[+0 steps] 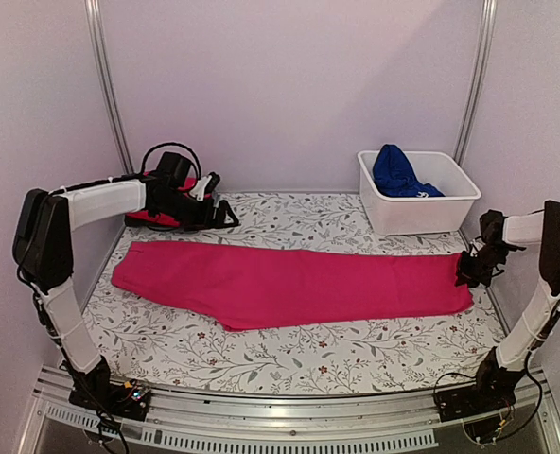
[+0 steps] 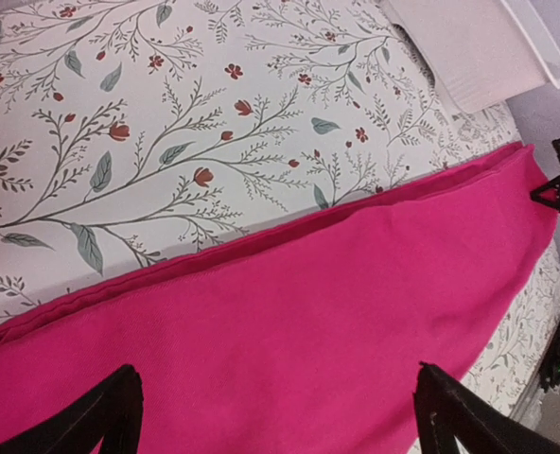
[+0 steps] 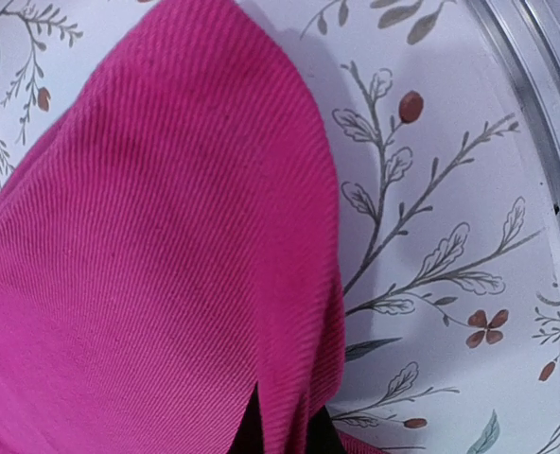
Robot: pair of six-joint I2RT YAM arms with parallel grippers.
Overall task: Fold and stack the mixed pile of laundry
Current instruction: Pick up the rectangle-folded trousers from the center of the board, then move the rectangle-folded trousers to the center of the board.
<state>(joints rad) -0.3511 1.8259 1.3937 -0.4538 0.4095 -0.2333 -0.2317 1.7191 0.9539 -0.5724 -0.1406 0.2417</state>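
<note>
Floral cloth [image 1: 289, 355] covers the table; white tub [image 1: 417, 213] taken as reference.

Magenta garment [image 1: 289, 284]: lies flat and long in front of the tub, reaching from just below the tub's front right corner out to the far left. Twill weave, soft, limp and light. Likely to drape and slide on the cloth rather than hold shape. Best taken at corners or hems, both ends together.

Blue garment [image 1: 393, 170]: bunched inside the tub, at its left wall.

Red garment [image 1: 148, 218]: far left of the tub, at the back edge, mostly hidden under the left arm.

Right gripper [image 3: 285, 430]: in front of the tub's right end, pinched on the magenta garment's end edge.

Left gripper [image 2: 278, 421]: far left of the tub, fingers spread wide, holding nothing.
</note>
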